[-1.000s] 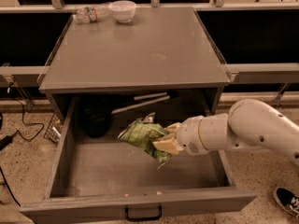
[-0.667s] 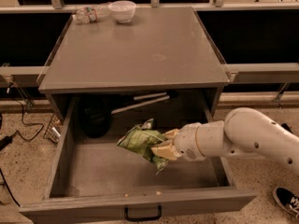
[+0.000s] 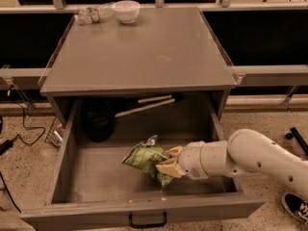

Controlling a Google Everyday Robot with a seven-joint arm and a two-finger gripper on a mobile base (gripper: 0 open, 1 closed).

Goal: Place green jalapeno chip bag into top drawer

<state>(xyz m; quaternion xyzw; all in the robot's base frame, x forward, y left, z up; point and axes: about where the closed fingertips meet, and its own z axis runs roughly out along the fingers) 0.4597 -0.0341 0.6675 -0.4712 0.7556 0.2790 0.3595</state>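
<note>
The green jalapeno chip bag (image 3: 146, 158) is a crumpled green foil bag inside the open top drawer (image 3: 96, 172), near its middle, at or just above the drawer floor. My gripper (image 3: 168, 160) reaches in from the right on a white arm, and its tan fingers (image 3: 166, 168) are closed on the bag's right end. The drawer is pulled fully out, with its grey front panel and black handle (image 3: 147, 221) at the bottom of the view.
A dark round object (image 3: 98, 121) and a long pale rod (image 3: 144, 106) lie at the back of the drawer. On the cabinet top (image 3: 159, 52) are a clear plastic bottle (image 3: 93, 14) on its side and a white bowl (image 3: 125, 10). Cables lie on the floor at left; a shoe (image 3: 296, 207) is at right.
My gripper and the bag have moved lower and slightly left, deeper into the drawer. The grip on the bag has stayed the same.
</note>
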